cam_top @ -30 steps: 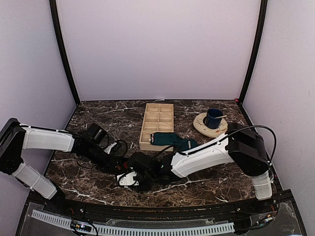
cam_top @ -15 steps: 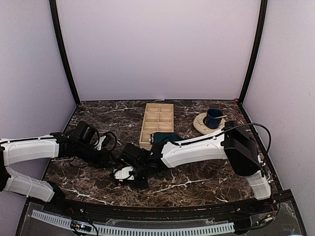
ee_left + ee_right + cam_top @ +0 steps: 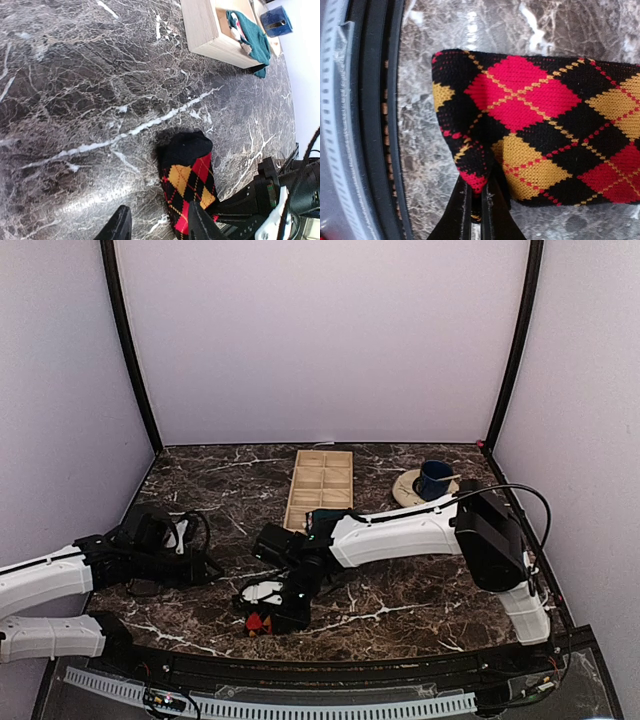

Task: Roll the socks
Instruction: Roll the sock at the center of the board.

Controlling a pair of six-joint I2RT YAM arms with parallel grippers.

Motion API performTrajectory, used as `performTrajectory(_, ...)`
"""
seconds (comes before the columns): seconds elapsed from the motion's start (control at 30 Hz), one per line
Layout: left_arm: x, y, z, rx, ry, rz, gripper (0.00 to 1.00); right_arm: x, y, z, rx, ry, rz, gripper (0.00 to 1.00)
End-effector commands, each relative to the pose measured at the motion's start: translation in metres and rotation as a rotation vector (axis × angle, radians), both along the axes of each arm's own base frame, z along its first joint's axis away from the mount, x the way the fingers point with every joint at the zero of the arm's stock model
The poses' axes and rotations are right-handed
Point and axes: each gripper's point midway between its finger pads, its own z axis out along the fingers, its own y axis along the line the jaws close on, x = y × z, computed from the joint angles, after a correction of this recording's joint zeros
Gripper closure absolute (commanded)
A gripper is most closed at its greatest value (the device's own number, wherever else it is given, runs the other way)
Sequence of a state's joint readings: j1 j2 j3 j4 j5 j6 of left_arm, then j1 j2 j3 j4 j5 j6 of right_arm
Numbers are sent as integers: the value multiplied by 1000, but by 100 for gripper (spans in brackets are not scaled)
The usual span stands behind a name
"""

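Observation:
A black, red and yellow argyle sock [image 3: 192, 177] lies flat on the marble table near the front edge. My right gripper [image 3: 480, 200] is shut on a corner of the sock's end [image 3: 545, 125]. In the top view this gripper [image 3: 268, 618] sits low over the table with a bit of red sock [image 3: 254, 624] showing beside it. My left gripper [image 3: 157, 227] is open and empty, just short of the sock, with one finger over its edge. In the top view it [image 3: 205, 568] is left of the right gripper. A teal sock [image 3: 250, 35] lies partly in the wooden tray.
A wooden divided tray [image 3: 322, 480] stands at the back middle. A blue cup [image 3: 435, 480] sits on a cream plate [image 3: 410, 492] at the back right. The black front rail [image 3: 375, 125] runs close beside the held sock end. The right arm [image 3: 400, 532] spans the table's middle.
My left arm has drawn back to the left, away from the sock. My right gripper has moved toward the front edge with the sock end in it.

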State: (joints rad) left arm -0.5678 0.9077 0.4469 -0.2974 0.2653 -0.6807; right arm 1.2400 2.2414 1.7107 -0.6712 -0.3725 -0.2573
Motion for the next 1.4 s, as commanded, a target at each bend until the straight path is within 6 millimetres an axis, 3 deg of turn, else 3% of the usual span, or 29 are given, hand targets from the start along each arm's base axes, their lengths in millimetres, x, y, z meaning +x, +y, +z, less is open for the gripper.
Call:
performTrajectory(0.0, -1, 6, 8, -13, -94, 78, 60, -15, -27, -22, -126, 218, -51, 100)
performTrajectory(0.17, -10, 2, 20, -19, -224, 82, 61, -8, -28, -17, -116, 299, -77, 100)
performTrajectory(0.3, -17, -3, 18, -5, -277, 61, 64, -4, -28, -17, -110, 354, -93, 100)
performTrajectory(0.7, -47, -36, 13, 65, -483, -172, 80, 8, -25, -18, -97, 442, -138, 100)
performTrajectory(0.87, -62, -48, 22, 63, -582, -259, 84, 14, -25, -22, -108, 462, -158, 100)
performTrajectory(1.13, -90, -79, 28, 99, -669, -471, 90, 22, -22, -23, -112, 487, -190, 100)
performTrajectory(1.37, -113, -107, 21, 175, -687, -627, 91, 26, -22, -26, -126, 490, -208, 100)
